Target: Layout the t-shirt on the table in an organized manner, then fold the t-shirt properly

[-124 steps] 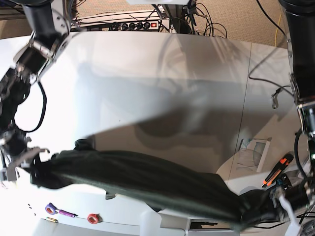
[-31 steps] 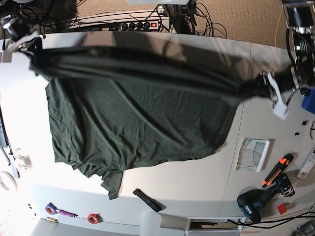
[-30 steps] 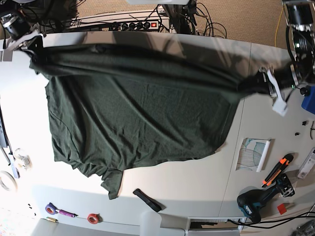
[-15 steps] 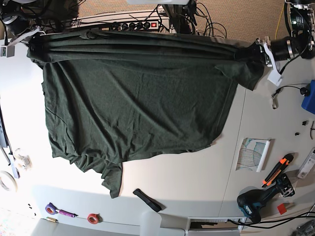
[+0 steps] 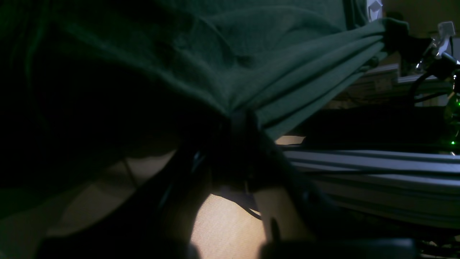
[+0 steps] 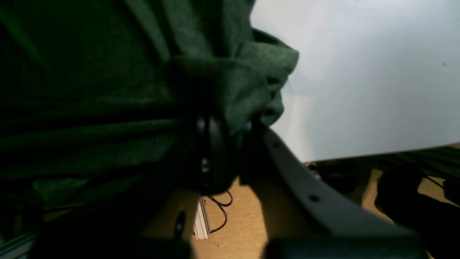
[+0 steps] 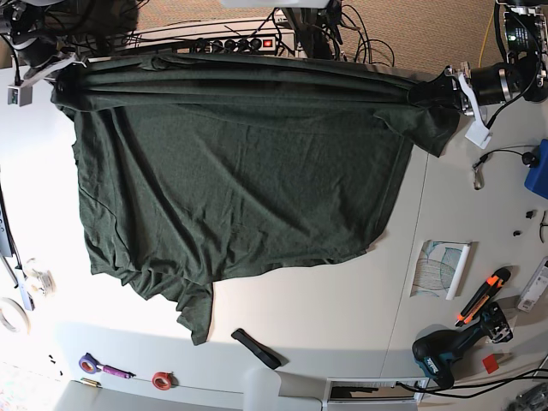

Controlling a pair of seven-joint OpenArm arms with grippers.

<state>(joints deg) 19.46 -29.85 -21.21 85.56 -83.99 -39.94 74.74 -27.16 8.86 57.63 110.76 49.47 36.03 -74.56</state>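
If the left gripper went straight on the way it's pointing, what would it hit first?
Likely the green t-shirt itself: the left gripper is shut on its bunched edge, with taut fabric stretching ahead toward the right gripper.

L gripper: black body, silver ring, white finger pcs. R gripper: black, white pc; grey finger w/ 2 screw holes.

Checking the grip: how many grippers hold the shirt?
2. In the base view, the left gripper holds the shirt at its top right, the right gripper at top left.
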